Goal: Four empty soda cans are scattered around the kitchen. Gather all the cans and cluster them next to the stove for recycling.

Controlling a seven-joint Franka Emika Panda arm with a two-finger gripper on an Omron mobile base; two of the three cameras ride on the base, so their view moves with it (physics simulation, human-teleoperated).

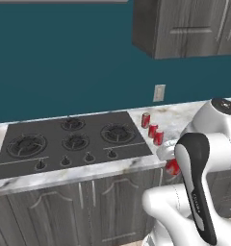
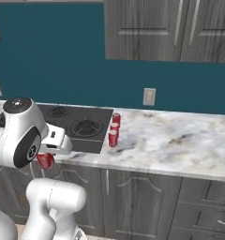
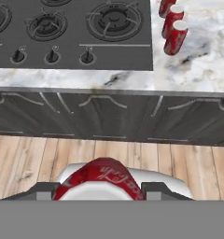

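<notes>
The fingers [image 3: 153, 189] sit closed on a red soda can, the held can [image 3: 101, 181], which in the hand view lies between the two dark tips at the bottom, with light wooden floor [image 3: 146, 156] behind it. Above that runs a row of grey cabinet doors [image 3: 109, 116], then the marble counter [image 3: 202, 65] edge, and on it the dark stove [image 3: 72, 32] with its knobs toward the front. Just beside the stove's right edge three cans [image 3: 174, 29] stand upright in a close line on the marble, apart from the cooktop itself. In the left base view the stove lies flat in the counter with four burners, and the three cans form a short line just off its right edge, below a wall outlet [image 1: 159, 92] on the teal wall [image 1: 64, 57]. The held can shows as a red patch at the counter's front edge, half hidden behind the white arm [image 1: 204, 158]; the gripper itself is partly hidden there. In the right base view the three cans stand at the stove's near right corner, and the held can hangs below the counter's lip, in front of the cabinet doors, under the white hand. Grey upper cabinets [image 2: 166, 30] hang above.
</notes>
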